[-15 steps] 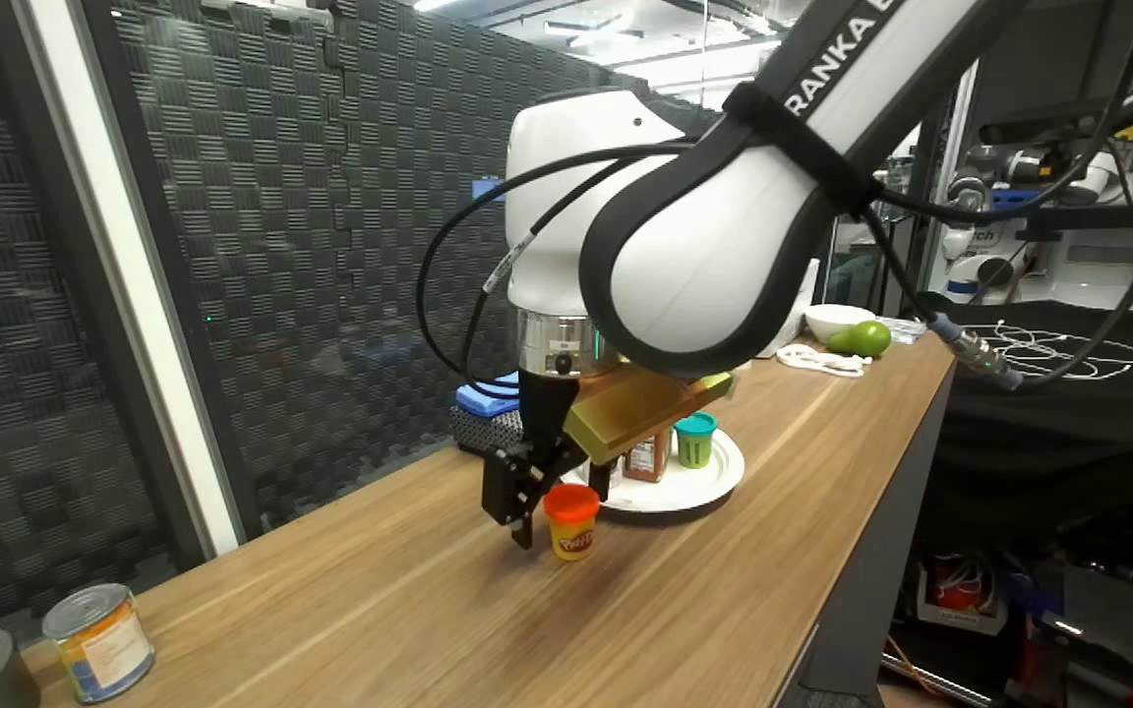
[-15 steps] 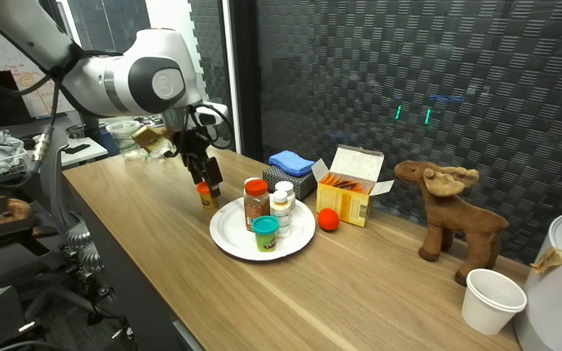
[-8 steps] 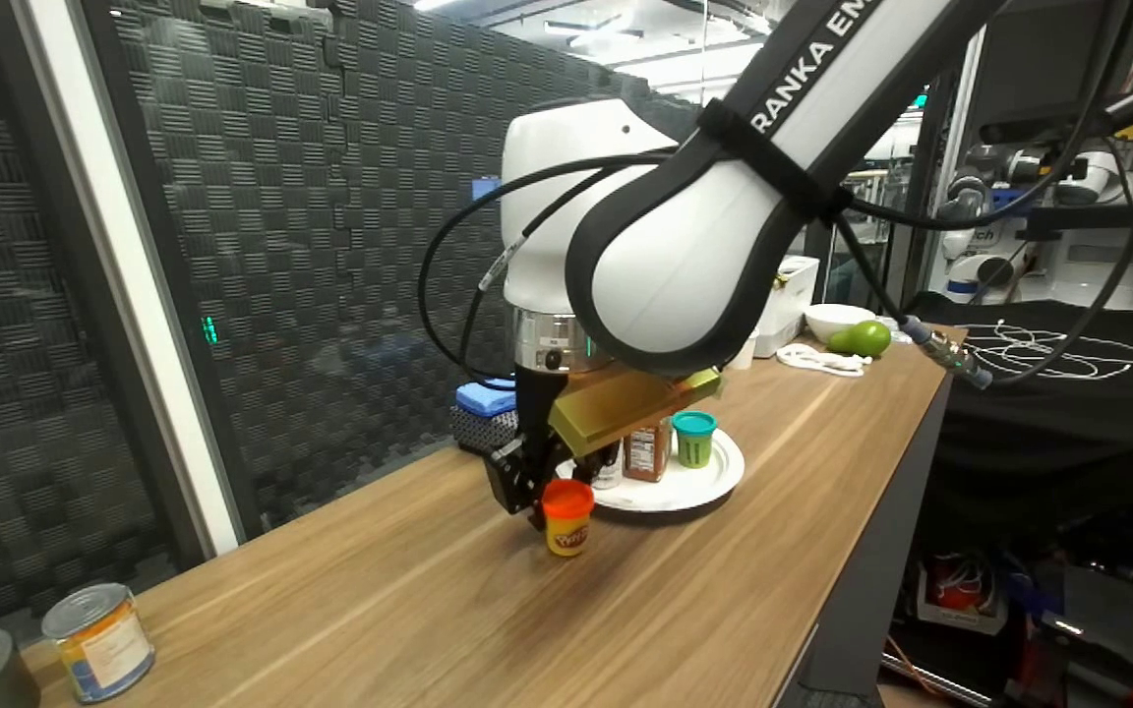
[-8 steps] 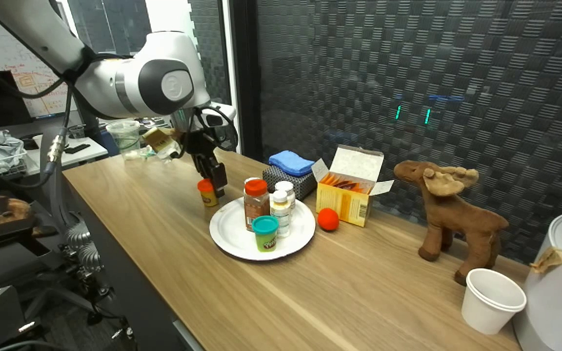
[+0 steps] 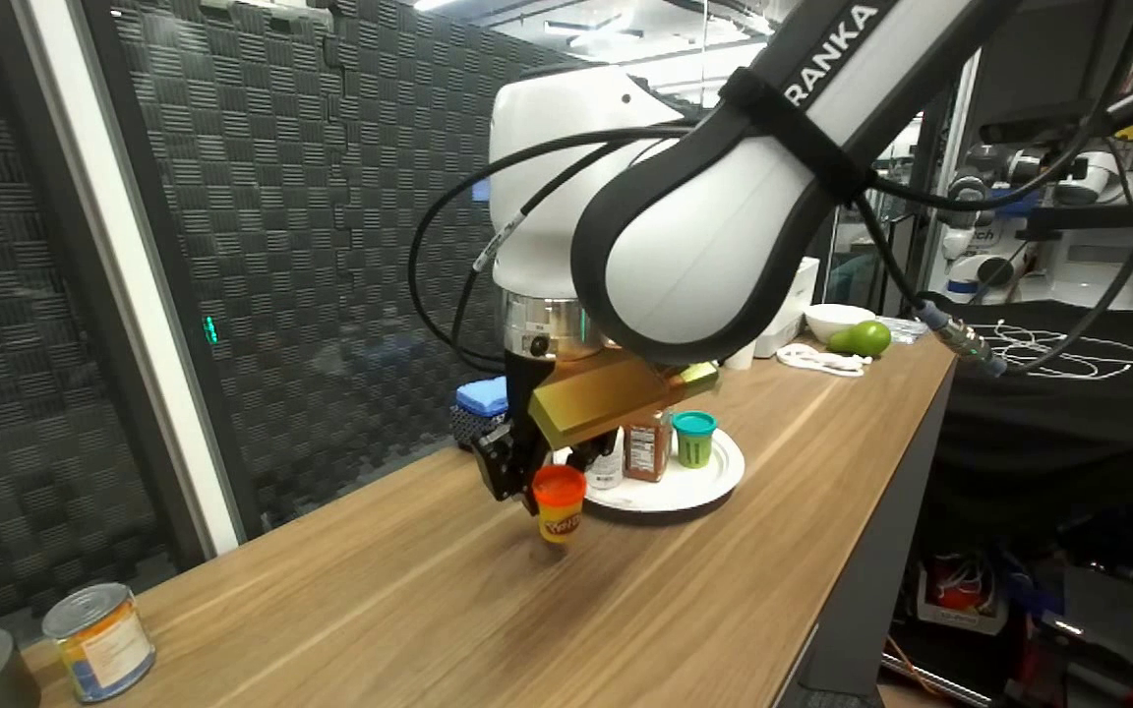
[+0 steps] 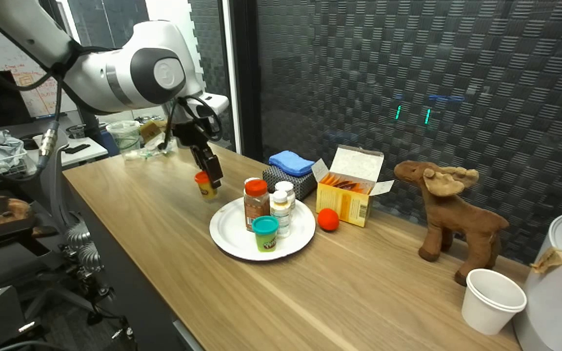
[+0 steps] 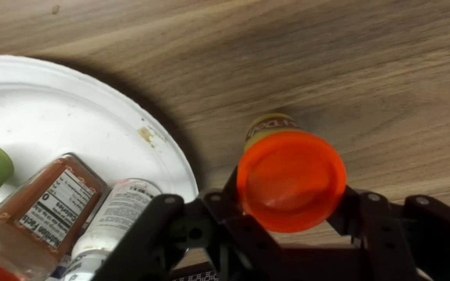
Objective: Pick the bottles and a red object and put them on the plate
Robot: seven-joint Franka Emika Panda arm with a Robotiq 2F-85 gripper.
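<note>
Liftoff: my gripper [image 7: 289, 195] clamps the orange-lidded tub [image 6: 206, 186], newly off the table [image 6: 164, 209], so the plate [image 6: 232, 236], to its right in an exterior view, looks next.

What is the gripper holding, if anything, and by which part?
A yellow Play-Doh tub with an orange-red lid, held near its top, from opposite sides, by the gripper; the exact contact spots are hidden.
</note>
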